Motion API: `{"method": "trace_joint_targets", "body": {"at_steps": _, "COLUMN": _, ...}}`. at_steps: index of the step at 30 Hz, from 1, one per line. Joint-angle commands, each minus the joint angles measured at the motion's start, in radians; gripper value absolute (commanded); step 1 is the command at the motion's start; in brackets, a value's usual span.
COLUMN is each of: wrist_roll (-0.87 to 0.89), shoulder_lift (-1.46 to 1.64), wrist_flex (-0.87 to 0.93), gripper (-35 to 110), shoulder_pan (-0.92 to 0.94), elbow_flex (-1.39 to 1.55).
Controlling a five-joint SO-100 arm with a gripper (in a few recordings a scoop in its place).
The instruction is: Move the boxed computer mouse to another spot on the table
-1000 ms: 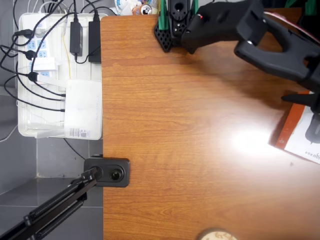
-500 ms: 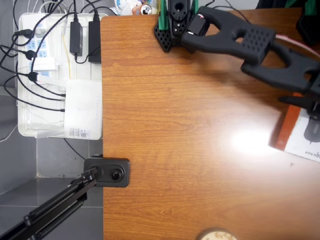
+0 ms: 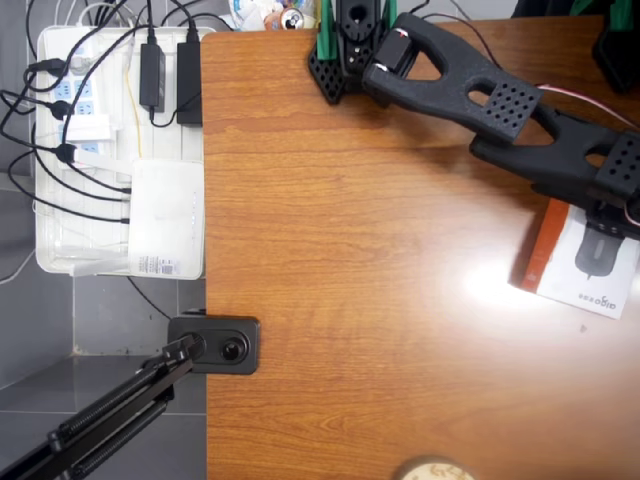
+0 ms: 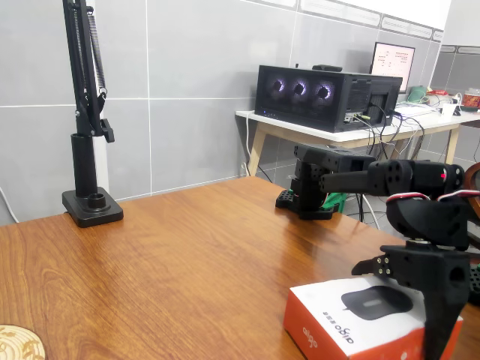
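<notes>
- Surface: one large brown wood-grain tabletop (image 3: pixel 350 280), glossy, with a bright glare patch near its right side in the overhead view.
- One flat white rectangular box with an orange-red side edge and a dark grey mouse pictured on top (image 3: pixel 575 260); it lies flat near the right edge of the surface in the overhead view, slightly tilted. In the fixed view the same box (image 4: pixel 352 322) sits at the near right corner, orange-red side facing the camera.
- One black arm reaches from its base at the top edge across to the box. The gripper (image 3: pixel 610 215) stands over the box's upper right part; in the fixed view the gripper (image 4: pixel 442 315) comes down at the box's right end. Cannot tell whether it is clenched on the box or released.
- One round light wooden disc (image 3: pixel 432 470) at the bottom edge, well apart from the box.
- One black camera on a stand (image 3: pixel 220 345) clamped at the left edge.
- One white tray (image 3: pixel 115 150) beside the surface, holding power strips and black cables.
</notes>
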Motion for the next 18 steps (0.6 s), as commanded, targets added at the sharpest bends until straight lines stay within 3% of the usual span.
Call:
{"method": "trace_joint_targets", "body": {"at_steps": 1, "wrist_roll": -0.015, "shoulder_lift": 0.006, "wrist_flex": 0.037, "gripper": 25, "shoulder_pan": 0.005, "elbow_flex": -0.201}}
{"method": "trace_joint_targets", "body": {"at_steps": 2, "wrist_roll": -0.018, "shoulder_lift": 0.009, "wrist_flex": 0.046, "gripper": 2, "shoulder_pan": 0.005, "elbow_flex": -0.201}}
{"method": "trace_joint_targets", "body": {"at_steps": 3, "wrist_roll": -0.011, "shoulder_lift": 0.009, "wrist_flex": 0.04, "gripper": 0, "shoulder_pan": 0.006, "elbow_flex": -0.201}}
{"method": "trace_joint_targets", "body": {"at_steps": 9, "wrist_roll": 0.014, "shoulder_lift": 0.046, "wrist_flex": 0.009, "gripper": 0, "shoulder_pan": 0.018, "elbow_flex": -0.201}}
{"method": "trace_joint_targets", "body": {"at_steps": 18, "wrist_roll": 0.008, "shoulder_lift": 0.333, "wrist_flex": 0.215, "gripper": 0, "shoulder_pan": 0.103, "elbow_flex": -0.202}}
